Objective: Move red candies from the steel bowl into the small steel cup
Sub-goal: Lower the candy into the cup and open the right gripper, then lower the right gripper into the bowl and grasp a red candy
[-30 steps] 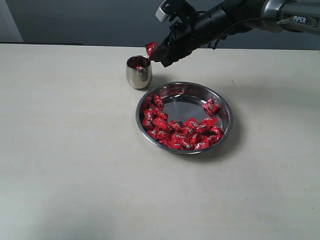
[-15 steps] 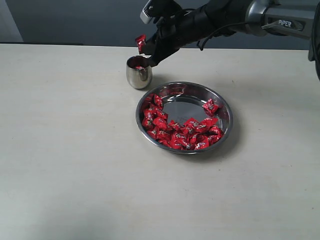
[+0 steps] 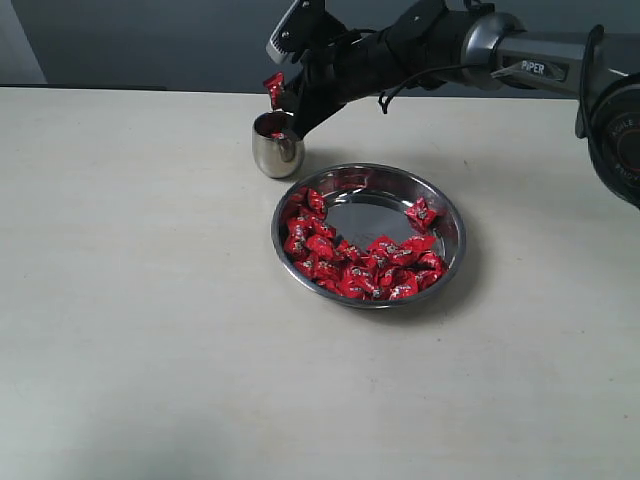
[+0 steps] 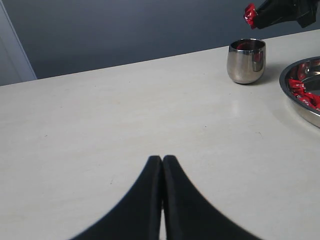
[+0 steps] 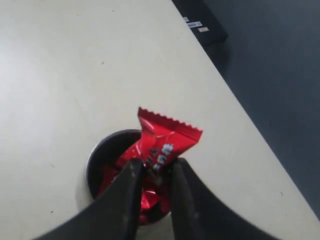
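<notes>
the candy (image 5: 169, 141) hangs just above the mouth of the cup (image 5: 96, 162), toward 1 edge of the opening rather than dead centre. the right gripper (image 5: 156, 169) pinches it by its lower end, the 2 fingers closed down to the thickness of the wrapper. the cup already has a few red wrappers inside. it stands upright on the table (image 3: 140, 300), just beside the bowl (image 3: 372, 206) and apart from its rim. the other candies (image 3: 352, 268) lie heaped along 1 side of the bowl, with 1 lying apart. the left gripper (image 4: 162, 163) sits well above the table, well apart from all this, its jaws pressed together on nothing.

this looks like the drop-off step. the next move calls for opening the fingers, perhaps after shifting slightly toward the centre so the candy does not glance off the rim.
</notes>
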You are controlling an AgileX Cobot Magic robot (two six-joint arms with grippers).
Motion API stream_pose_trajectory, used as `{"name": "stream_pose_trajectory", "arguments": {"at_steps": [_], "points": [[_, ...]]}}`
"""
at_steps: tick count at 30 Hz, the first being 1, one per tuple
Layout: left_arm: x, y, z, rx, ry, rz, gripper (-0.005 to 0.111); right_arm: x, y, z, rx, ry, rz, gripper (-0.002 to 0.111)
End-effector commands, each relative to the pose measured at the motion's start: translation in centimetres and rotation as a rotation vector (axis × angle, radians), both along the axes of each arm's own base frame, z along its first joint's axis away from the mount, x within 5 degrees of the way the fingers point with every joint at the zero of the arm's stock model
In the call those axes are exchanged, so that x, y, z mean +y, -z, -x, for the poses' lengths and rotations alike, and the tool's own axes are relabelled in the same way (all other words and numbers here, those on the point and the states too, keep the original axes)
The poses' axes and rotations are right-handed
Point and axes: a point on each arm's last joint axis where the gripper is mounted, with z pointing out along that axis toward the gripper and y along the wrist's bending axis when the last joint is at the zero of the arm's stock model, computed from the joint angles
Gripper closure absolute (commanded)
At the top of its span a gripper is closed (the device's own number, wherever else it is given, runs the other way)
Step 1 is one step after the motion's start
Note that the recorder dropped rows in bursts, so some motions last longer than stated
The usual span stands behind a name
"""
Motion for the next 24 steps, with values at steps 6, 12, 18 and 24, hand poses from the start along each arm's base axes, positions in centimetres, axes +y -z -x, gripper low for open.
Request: {"name": "stream_pose_trajectory", "arguments": {"at_steps": [6,12,18,24], "points": [[-0.1,-0.1,0.0,-0.012,0.010,0.007,0.106,0.1,-0.5,-0.1,0.017,0.025,-0.055,0.079],[-0.1,-0.1,0.0,-0.012,0.010,0.007,0.106,0.2,-0.4,0.0,0.030,0.012,-0.057,0.071],[-0.1,-0.1,0.0,-0.012,0.010,0.007,0.106,-0.1,-1.7,0.3,0.056,0.035,-0.068,0.071],[-0.1,-0.1,0.0,-0.012,0.010,0.007,0.106,-1.2,-3.8,1.1,0.133,0.120,0.005,0.071]]}}
